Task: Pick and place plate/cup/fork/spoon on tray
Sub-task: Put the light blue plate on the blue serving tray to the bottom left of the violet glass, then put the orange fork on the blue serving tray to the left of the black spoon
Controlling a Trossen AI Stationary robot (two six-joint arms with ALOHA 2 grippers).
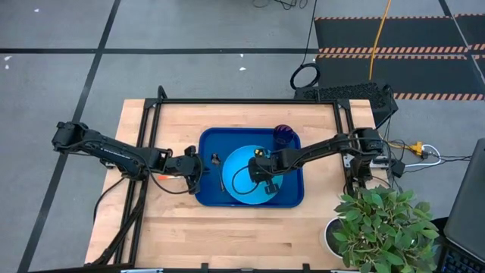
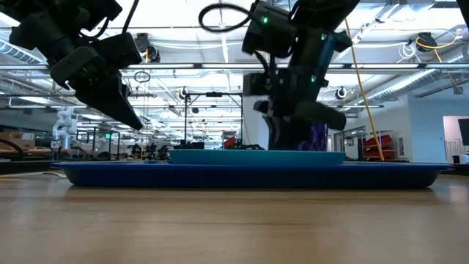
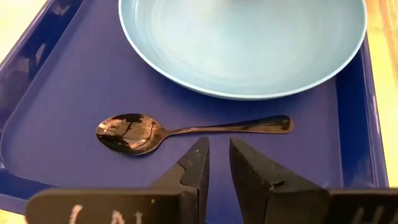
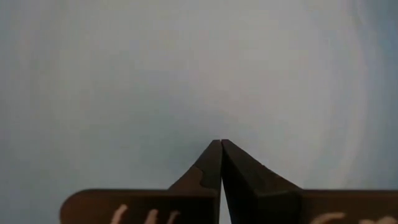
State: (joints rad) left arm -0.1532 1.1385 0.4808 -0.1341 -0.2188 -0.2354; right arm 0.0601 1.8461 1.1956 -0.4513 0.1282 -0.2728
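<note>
One spoon [image 3: 186, 130] lies on the tray [image 3: 74, 93] beside the plate [image 3: 242, 43], just ahead of the narrowly parted, empty left gripper [image 3: 219, 149].

high: overhead | low: table-level | wrists: close | shared: tray [image 1: 208, 144]

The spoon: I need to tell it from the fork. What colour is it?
Shiny metallic spoon with coppery-brown reflections; left wrist view shows it best.

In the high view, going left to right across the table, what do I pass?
Left claw at the tray's left rim → spoon on the tray floor → plate, with the right claw above its right part → cup in the tray's back right corner.
</note>
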